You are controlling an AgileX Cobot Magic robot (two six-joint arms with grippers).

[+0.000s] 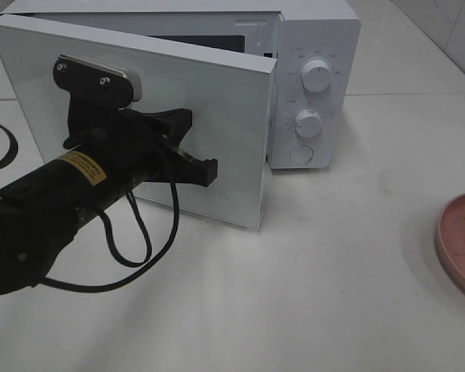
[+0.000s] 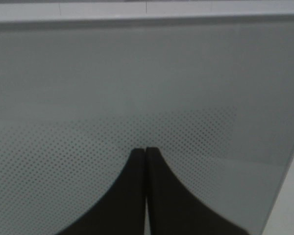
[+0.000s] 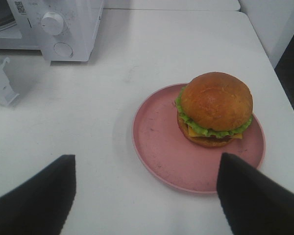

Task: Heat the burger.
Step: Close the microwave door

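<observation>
Left tool (image 2: 146, 152) closed against microwave door (image 2: 137, 88)

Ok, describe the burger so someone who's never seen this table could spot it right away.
Find the white microwave at the back of the white table. Out in front of it and off to its dial side lies a round pink plate. The burger sits on that plate toward one edge, the only food in view: glossy brown domed bun, frilly green lettuce, a bit of yellow cheese.

A kitchen-style test bench: a white microwave (image 1: 310, 85) at twelve o'clock on a plain white table (image 1: 333, 271), pale wall tiles at one o'clock.
</observation>
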